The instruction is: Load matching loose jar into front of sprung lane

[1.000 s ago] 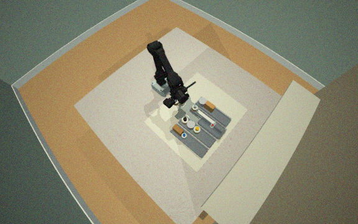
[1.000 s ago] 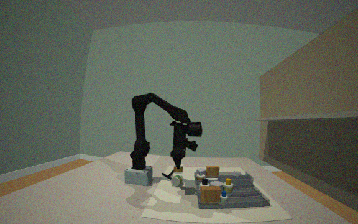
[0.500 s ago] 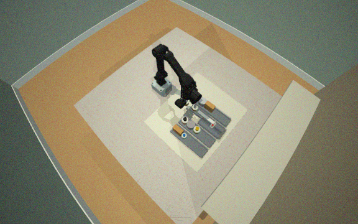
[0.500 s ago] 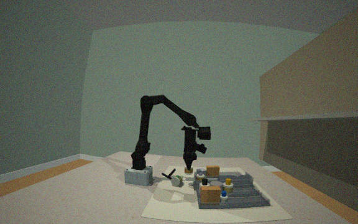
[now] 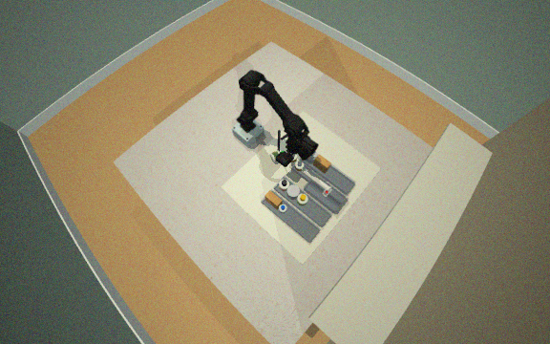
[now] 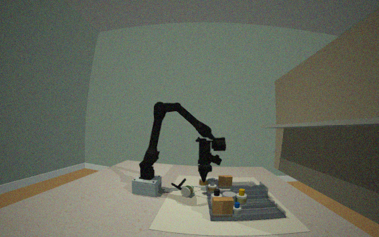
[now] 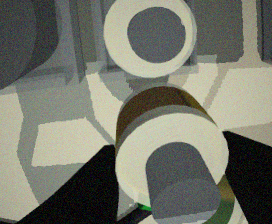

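- clamping hard, the gripper [image 7: 169, 183] has its fingers squeezed on the grey-capped jar [image 7: 169, 156], brown band showing on its side.
- that jar hangs just in front of the lane rack [image 6: 258, 204], right before a matching jar [image 7: 149, 30] standing in a lane.
- off to the side away from the rack, a green-banded jar [image 6: 187, 191] lies tipped over on the mat [image 6: 176, 217].

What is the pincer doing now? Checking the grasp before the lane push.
Pincer: closed on the grey-lidded cream jar.
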Motion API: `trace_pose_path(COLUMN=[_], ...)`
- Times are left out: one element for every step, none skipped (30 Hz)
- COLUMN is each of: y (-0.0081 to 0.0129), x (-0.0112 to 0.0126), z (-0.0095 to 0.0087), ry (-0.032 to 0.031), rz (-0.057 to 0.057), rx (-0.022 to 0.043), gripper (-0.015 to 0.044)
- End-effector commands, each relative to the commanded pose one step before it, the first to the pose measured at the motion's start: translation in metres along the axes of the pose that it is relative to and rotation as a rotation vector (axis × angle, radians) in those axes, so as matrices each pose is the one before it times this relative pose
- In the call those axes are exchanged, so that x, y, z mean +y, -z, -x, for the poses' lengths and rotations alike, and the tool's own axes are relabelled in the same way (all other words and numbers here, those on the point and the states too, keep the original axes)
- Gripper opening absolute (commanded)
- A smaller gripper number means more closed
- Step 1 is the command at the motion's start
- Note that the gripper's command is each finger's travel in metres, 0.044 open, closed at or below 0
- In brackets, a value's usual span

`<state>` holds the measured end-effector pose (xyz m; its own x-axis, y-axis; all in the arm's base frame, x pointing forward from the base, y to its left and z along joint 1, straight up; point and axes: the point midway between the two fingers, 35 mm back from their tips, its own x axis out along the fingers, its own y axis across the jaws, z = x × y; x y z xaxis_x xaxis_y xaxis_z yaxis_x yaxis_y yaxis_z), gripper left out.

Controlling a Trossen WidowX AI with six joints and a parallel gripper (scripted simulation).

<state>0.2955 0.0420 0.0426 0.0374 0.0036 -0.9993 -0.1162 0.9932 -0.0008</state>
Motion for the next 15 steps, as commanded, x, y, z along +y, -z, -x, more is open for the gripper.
trace_pose_path(y=[0.00224,0.00001,0.00000,0.00000,0.00000,-0.00008,-0.00016,-0.00023,-0.00031,-0.00039,-0.00045,-0.00048,-0.00048,-0.00048,-0.00048], x=[0.00115,0.00000,0.00000,0.00000,0.00000,0.00000,0.00000,0.00000,0.00000,0.00000,0.00000,0.00000,0.00000,0.00000,0.00000], z=[-0.01553,-0.00073,0.00000,0.00000,0.00000,0.00000,0.00001,0.00001,0.00001,0.00001,0.00001,0.00001,0.00001,0.00001,0.00001], ry=[-0.00053,0.00000,0.00000,0.00000,0.00000,0.00000,0.00000,0.00000,0.00000,0.00000,0.00000,0.00000,0.00000,0.00000,0.00000], rz=[-0.0029,0.0000,0.0000,0.0000,0.0000,0.0000,0.0000,0.0000,0.0000,0.0000,0.0000,0.0000,0.0000,0.0000,0.0000], rx=[0.01308,0.00001,0.00000,0.00000,0.00000,-0.00001,-0.00001,-0.00002,-0.00003,-0.00003,-0.00004,-0.00004,-0.00004,-0.00004,-0.00004], gripper=[0.0000,0.0000,0.0000,0.0000,0.0000,0.0000,0.0000,0.0000,0.0000,0.0000,0.0000,0.0000,0.0000,0.0000,0.0000])
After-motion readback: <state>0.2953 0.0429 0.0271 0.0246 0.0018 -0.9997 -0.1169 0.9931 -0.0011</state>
